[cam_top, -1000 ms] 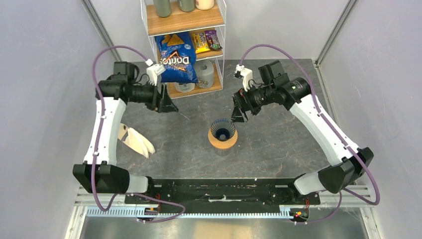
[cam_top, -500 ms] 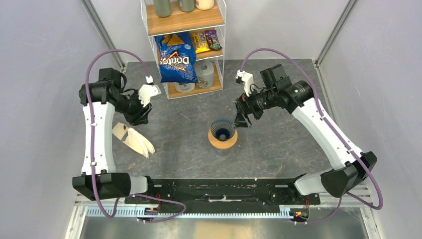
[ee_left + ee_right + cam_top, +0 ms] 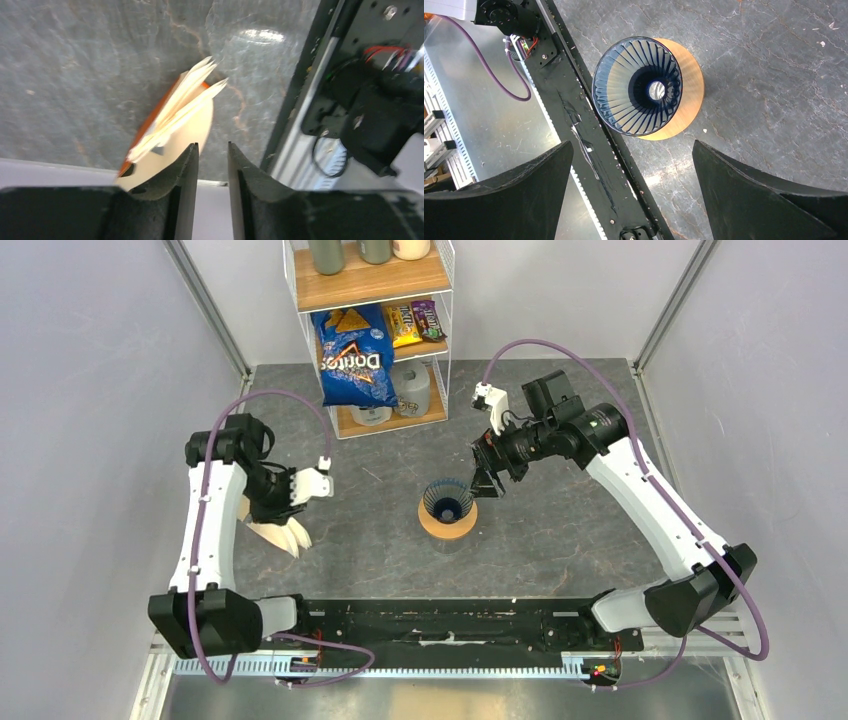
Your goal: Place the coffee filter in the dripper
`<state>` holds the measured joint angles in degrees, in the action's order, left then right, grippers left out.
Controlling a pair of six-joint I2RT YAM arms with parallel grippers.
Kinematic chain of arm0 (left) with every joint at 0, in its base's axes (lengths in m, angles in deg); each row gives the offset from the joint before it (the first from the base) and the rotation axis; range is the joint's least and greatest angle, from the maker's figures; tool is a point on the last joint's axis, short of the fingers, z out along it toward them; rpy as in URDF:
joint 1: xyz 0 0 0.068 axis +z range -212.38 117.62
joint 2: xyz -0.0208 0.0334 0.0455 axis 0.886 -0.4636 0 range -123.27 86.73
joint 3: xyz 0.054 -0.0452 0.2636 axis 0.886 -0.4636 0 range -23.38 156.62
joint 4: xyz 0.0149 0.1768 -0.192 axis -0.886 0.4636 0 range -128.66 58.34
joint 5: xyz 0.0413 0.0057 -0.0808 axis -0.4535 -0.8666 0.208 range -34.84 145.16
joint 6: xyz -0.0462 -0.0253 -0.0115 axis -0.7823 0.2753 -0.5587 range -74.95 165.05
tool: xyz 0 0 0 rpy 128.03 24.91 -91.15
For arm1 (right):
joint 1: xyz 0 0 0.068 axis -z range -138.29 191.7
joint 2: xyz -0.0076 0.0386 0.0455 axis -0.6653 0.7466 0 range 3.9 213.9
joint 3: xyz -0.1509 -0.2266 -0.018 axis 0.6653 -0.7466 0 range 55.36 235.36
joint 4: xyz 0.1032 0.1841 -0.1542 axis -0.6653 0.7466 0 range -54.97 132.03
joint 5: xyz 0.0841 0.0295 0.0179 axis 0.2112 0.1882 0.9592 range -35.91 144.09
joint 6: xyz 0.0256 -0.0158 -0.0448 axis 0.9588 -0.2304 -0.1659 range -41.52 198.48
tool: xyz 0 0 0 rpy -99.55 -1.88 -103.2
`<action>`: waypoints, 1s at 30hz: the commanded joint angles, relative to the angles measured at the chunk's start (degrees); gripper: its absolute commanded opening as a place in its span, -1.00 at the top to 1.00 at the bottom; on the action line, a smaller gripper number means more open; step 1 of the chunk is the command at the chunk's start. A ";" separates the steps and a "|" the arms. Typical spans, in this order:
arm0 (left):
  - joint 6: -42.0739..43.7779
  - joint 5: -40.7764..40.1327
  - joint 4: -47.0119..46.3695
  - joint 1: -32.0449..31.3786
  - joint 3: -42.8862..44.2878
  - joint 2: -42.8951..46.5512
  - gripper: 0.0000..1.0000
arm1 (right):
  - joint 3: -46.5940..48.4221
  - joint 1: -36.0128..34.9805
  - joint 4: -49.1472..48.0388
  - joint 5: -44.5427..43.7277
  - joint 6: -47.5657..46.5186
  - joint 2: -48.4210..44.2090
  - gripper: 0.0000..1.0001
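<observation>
The dark blue ribbed dripper [image 3: 447,500] [image 3: 638,85] stands on a round wooden ring [image 3: 447,527] [image 3: 690,95] mid-table, with nothing inside it. A fanned bundle of cream paper filters [image 3: 288,537] [image 3: 175,112] lies on the table at the left. No single coffee filter shows apart from that bundle. My left gripper [image 3: 272,512] [image 3: 212,150] hovers over the bundle's back part, jaws a narrow gap apart with nothing between them. My right gripper [image 3: 483,480] [image 3: 632,146] hangs wide open just right of and above the dripper, holding nothing.
A wire shelf with a blue Doritos bag [image 3: 355,355], snack packs and a jug stands at the back centre. The black base rail [image 3: 440,618] [image 3: 584,125] runs along the near edge. Grey walls close in on both sides.
My left arm has swung from beside the shelf down and back to the filter bundle, its jaws narrowing on the way. The right arm has barely moved.
</observation>
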<state>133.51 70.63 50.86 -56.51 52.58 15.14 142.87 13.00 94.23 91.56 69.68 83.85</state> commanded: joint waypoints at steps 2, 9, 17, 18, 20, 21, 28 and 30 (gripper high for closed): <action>-24.36 8.21 -3.40 2.42 -0.95 1.46 0.19 | 0.10 0.15 -1.79 0.78 0.57 -0.85 -0.94; -65.95 -5.16 -22.79 3.45 -9.31 12.96 0.13 | -1.00 0.15 -1.65 -0.46 0.78 -1.90 -0.94; -78.35 -16.18 -23.52 7.54 -9.44 8.12 0.34 | -1.90 0.17 -2.48 0.58 1.72 -1.39 -0.94; -78.79 -16.32 -23.55 8.01 -9.22 7.21 0.39 | -1.83 0.17 -2.59 0.58 1.85 -1.37 -0.94; -80.00 -15.07 -24.62 9.57 -9.28 5.73 0.40 | -1.89 0.15 -2.69 0.50 1.77 -1.34 -0.94; -81.13 -13.81 -25.33 10.17 -9.53 5.22 0.40 | -2.05 0.21 -2.69 0.41 1.70 -1.35 -0.94; -87.74 -12.65 -29.86 11.69 -11.08 1.74 0.35 | -2.51 0.14 -2.37 -0.02 1.50 -1.72 -0.94; -87.94 -12.82 -30.98 11.80 -11.56 1.29 0.35 | -2.51 0.24 -2.25 -0.11 1.42 -1.63 -0.94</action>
<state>50.80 57.21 24.56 -45.19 41.85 17.10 140.75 13.06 92.90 91.35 70.99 83.76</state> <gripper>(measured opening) 0.322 0.968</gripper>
